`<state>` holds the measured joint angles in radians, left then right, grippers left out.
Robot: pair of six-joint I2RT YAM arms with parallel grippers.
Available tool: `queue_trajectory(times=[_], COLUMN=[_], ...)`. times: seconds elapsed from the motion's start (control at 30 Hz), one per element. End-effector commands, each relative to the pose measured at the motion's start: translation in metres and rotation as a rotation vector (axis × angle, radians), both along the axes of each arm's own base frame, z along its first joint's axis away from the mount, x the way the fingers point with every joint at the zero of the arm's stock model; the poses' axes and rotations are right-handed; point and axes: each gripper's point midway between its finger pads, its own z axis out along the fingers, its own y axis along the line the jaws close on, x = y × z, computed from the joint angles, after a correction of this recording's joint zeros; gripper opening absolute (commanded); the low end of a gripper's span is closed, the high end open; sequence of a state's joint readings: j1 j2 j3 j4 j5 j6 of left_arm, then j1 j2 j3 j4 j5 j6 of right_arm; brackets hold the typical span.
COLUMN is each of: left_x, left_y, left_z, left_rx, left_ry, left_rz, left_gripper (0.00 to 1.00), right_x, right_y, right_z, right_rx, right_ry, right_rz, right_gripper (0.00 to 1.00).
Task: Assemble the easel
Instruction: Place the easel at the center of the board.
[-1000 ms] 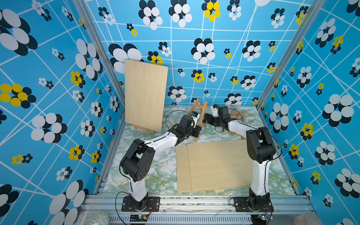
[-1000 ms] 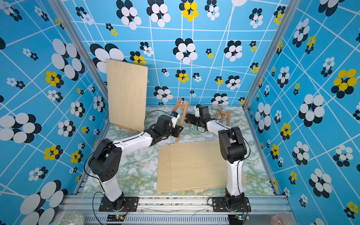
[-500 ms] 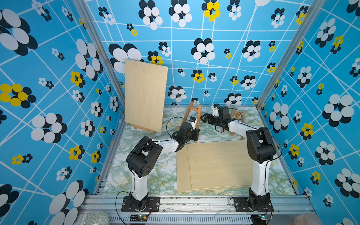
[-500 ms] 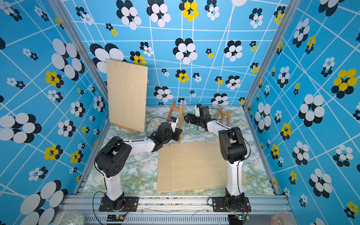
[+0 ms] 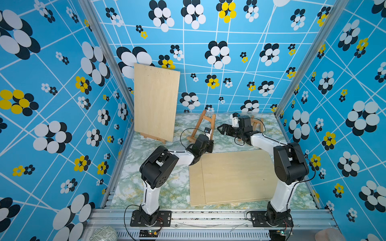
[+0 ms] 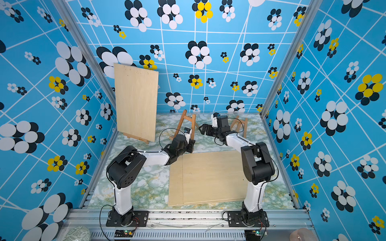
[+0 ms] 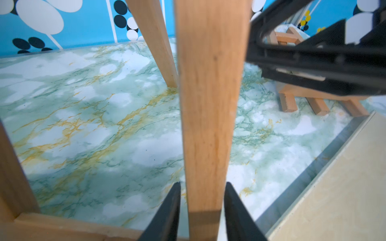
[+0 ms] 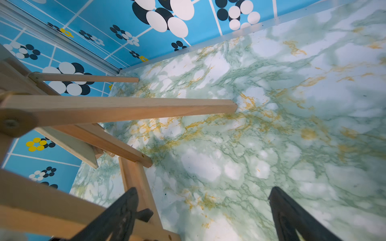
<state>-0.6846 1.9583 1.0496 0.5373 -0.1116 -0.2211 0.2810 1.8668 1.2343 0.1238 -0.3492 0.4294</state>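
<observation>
The easel (image 5: 207, 119) stood at the back middle of the table (image 5: 129, 179); the left gripper (image 7: 201, 184) straddled one leg (image 7: 208, 104) low down, its fingers (image 7: 167, 212) narrowly apart and seemingly just clear of the wood; the right gripper (image 5: 222, 128) hung beside the easel, spread wide, holding nothing.

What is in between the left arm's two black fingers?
A wooden leg of the easel, seen in the left wrist view. The fingers of the left gripper flank it with a thin gap each side.
</observation>
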Motion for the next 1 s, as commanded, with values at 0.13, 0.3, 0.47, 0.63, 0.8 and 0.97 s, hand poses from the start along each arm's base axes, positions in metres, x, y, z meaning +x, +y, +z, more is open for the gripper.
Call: queue_trajectory(times=[0.13,0.3,0.47,0.63,0.8,0.97], left_x=[-0.015,-0.03,-0.06,-0.112,-0.14,-0.153], left_y=[-0.011,-0.016,-0.014,0.02,0.084,0.131], left_z=[0.011,0.041,0.088,0.104,0.102,0.106], left_rx=[0.041,0.04,0.007,0.058,0.097,-0.062], left_ry=[-0.008,-0.049,-0.063,0.02,0.184,0.294], left_rz=[-0.041,-0.068,-0.121,-0.127,-0.014,0.043], left_gripper=[0.92,0.99,0.99,0.99,0.99,0.99], right_x=[-0.036,-0.066,-0.099,-0.127,-0.129,-0.112], right_y=[-0.01,-0.016,-0.02,-0.003,0.028,0.058], right_z=[0.035,0.045,0.044,0.036,0.023,0.022], right_rx=[0.004,0.016,-0.021,-0.004,-0.015,-0.003], right_ry=[-0.047,-0.02,0.048,0.108,0.108,0.035], right_rz=[-0.001,0.0,0.054,0.123,0.179,0.262], right_gripper=[1.0,0.99,0.98,0.93,0.81,0.79])
